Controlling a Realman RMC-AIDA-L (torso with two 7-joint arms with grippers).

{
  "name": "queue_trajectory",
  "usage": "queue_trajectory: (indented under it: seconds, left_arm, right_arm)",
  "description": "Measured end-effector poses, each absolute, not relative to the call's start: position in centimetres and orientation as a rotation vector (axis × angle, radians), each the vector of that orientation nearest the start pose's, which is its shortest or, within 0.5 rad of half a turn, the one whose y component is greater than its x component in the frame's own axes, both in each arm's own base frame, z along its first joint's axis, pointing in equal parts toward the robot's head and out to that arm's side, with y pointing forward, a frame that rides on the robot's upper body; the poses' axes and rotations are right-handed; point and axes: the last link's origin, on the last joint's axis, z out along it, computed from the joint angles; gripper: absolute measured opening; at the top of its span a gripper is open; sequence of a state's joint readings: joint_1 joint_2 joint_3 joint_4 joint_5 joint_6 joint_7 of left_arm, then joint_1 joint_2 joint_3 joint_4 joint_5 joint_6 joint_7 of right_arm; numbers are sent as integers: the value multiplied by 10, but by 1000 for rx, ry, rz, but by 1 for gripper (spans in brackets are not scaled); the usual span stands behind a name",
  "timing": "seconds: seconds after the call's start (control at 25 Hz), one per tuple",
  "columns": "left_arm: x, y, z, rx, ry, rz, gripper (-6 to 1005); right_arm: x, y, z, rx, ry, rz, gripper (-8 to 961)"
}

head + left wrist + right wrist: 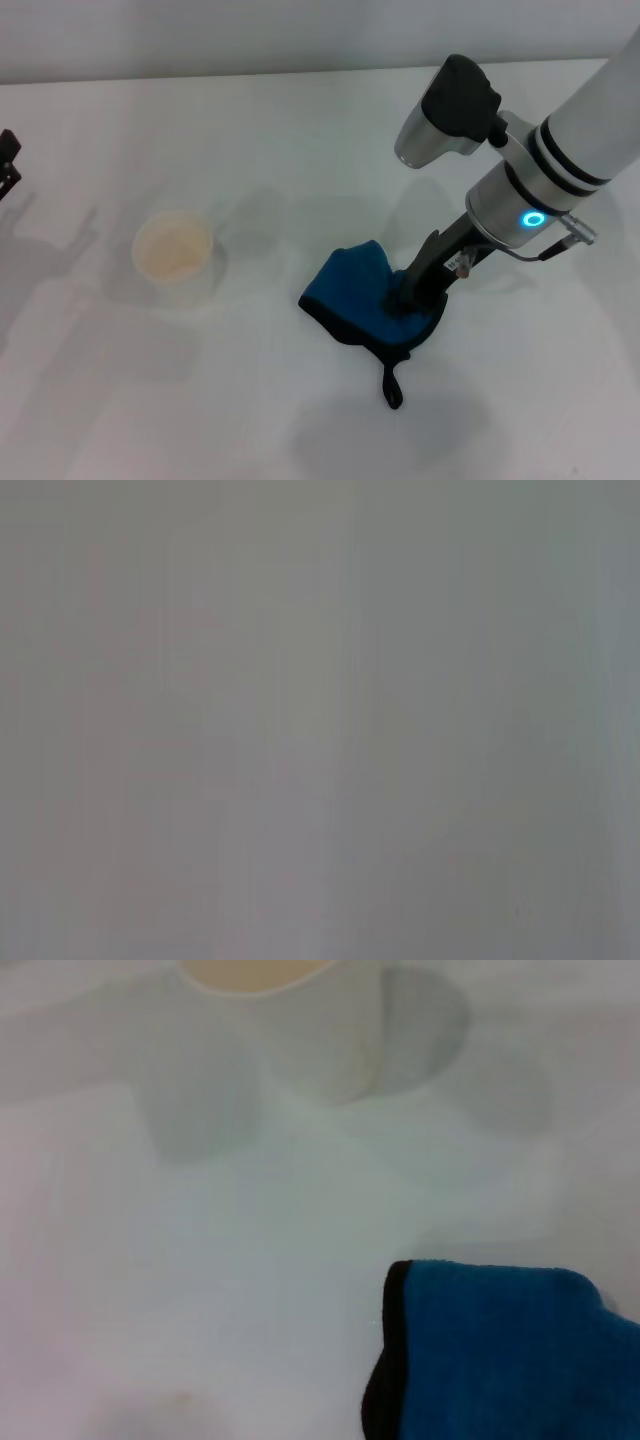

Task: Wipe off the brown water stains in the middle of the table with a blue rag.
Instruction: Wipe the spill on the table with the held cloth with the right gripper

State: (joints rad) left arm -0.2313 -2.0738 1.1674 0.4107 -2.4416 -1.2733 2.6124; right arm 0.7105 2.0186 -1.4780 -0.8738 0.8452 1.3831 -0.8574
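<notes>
The blue rag with black trim lies bunched on the white table, right of the middle, its black loop tab pointing toward the front edge. My right gripper comes down from the right and is shut on the rag's right part, pressing it to the table. In the right wrist view the rag's corner rests on the bare table. A faint pale tan blotch shows near the bottom left of that view. My left gripper is parked at the far left edge.
A white cup with beige residue inside stands left of the rag, about a rag's width away; it also shows in the right wrist view. The left wrist view shows only plain grey.
</notes>
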Motion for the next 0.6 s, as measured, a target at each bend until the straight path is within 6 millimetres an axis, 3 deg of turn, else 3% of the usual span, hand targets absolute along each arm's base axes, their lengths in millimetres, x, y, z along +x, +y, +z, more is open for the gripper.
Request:
queue_trajectory:
  seconds: [0.32, 0.6]
  left_arm:
    - [-329, 298, 22, -1827, -386, -826, 876]
    - [-330, 298, 22, -1827, -386, -826, 876]
  right_arm:
    - [237, 375, -29, -2661, 1040, -381, 43]
    - [266, 375, -2, -2543, 1137, -352, 43]
